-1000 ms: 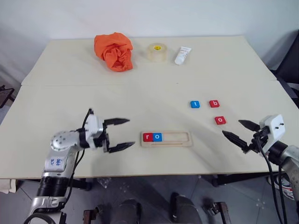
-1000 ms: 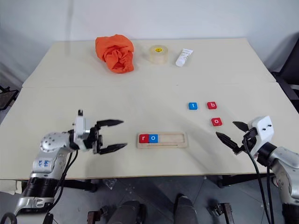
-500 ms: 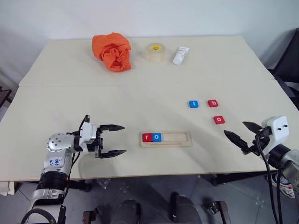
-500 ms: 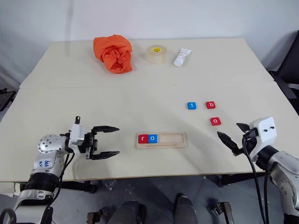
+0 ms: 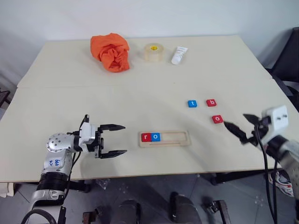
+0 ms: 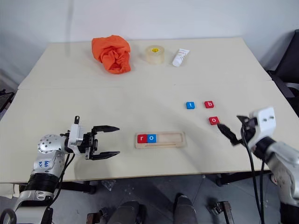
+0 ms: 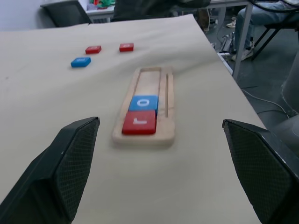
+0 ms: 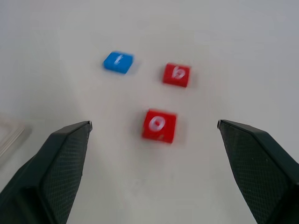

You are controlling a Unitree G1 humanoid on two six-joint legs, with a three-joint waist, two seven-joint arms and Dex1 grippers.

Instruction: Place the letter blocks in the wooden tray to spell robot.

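Observation:
The wooden tray (image 5: 177, 138) lies near the table's front edge. A red r block (image 5: 146, 136) and a blue o block (image 5: 156, 136) fill its left end. Three loose letter blocks sit to the right on the table: a blue t (image 5: 192, 103), a red b (image 5: 211, 102) and a red o (image 5: 217, 119). My left gripper (image 5: 122, 139) is open, pointing at the tray's left end from a short way off. My right gripper (image 5: 236, 120) is open just right of the red o (image 8: 159, 125), with nothing between its fingers.
At the back of the table lie a crumpled orange cloth (image 5: 110, 50), a tan tape roll (image 5: 153, 51) and a white tube (image 5: 178, 55). A seam runs across the table's middle. A dark chair stands off the right edge.
My right gripper has risen and moved forward and slightly right, closing in on the red o block. The left gripper has moved a little left and back toward the front edge, still open. The blocks have not moved.

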